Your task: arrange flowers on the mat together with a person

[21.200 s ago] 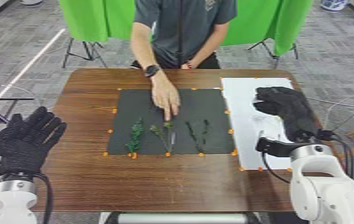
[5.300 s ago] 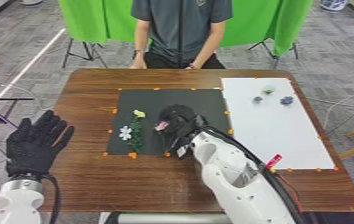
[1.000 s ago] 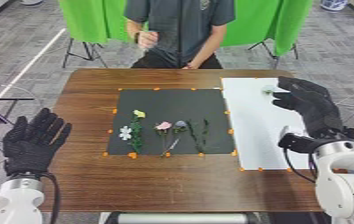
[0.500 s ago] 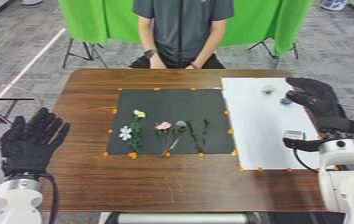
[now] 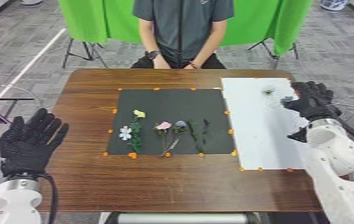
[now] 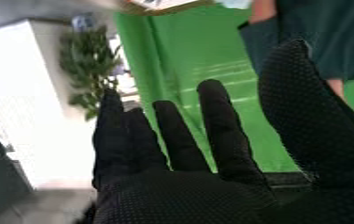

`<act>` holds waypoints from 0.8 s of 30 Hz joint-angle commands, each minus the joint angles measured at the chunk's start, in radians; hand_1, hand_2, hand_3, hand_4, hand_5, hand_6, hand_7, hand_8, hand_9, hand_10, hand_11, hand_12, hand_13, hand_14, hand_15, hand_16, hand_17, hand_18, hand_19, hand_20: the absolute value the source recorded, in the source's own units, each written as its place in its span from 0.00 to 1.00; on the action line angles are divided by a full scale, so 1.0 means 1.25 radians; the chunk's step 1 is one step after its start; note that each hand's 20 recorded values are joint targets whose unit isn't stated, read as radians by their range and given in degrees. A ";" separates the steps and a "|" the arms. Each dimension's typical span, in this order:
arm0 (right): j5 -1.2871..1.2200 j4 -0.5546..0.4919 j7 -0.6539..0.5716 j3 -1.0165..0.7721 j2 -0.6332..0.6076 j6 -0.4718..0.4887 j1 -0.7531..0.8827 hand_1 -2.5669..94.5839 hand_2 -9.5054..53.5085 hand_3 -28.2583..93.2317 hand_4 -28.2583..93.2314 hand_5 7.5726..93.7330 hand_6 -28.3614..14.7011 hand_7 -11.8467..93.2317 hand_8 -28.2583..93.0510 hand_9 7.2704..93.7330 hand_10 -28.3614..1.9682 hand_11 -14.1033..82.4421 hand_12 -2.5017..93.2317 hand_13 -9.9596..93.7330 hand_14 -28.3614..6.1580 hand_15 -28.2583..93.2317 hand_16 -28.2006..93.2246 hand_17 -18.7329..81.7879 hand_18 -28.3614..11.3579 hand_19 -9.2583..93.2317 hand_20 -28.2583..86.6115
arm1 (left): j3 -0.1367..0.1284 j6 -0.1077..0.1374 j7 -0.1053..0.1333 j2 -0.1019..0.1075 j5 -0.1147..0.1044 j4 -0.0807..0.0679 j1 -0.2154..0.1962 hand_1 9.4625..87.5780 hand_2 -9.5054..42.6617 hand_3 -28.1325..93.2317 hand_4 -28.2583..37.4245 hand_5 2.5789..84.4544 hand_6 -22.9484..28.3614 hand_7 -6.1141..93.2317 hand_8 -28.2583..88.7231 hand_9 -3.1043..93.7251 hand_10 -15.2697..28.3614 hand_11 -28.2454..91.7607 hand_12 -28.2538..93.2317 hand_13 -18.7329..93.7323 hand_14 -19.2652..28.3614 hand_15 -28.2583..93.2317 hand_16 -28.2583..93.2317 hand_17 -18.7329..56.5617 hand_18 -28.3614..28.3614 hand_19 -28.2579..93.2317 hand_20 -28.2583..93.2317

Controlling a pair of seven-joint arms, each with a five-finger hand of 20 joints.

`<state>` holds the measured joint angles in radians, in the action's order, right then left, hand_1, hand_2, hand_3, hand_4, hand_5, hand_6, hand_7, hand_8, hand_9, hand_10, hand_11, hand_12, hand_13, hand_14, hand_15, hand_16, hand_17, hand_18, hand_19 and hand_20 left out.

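The right hand (image 5: 314,106) has its fingers (image 6: 222,120) spread wide beside the blue-grey flower (image 5: 287,99), far on the white sheet (image 5: 260,145) at the bench's (image 5: 85,175) right. To lift it well, it should probably settle low, then pinch softly from 2 sides, sparing the petals. Whether they touch is unclear; 2 dark stems (image 5: 197,137) nearly merge into the mat (image 5: 160,102).
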<state>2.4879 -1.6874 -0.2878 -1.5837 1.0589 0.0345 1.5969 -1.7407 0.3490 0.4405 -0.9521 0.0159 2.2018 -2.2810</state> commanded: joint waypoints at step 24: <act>-0.062 0.217 -0.018 0.109 -0.021 0.218 -0.138 0.63 0.02 0.78 0.00 0.51 0.63 0.48 0.16 0.59 0.57 0.41 0.31 0.66 0.64 0.60 0.50 0.53 0.27 0.85 0.44 | 0.001 -0.071 -0.025 -0.006 0.045 -0.002 0.000 0.28 0.40 0.83 0.02 0.66 0.61 0.30 0.17 0.59 0.72 0.46 0.40 0.56 0.79 0.65 0.24 0.25 0.83 0.57 0.46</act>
<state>2.4274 -1.4251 -0.3186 -1.4675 1.0178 0.2700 1.3594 -1.7445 0.2780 0.4240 -0.9522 0.0669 2.2054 -2.2781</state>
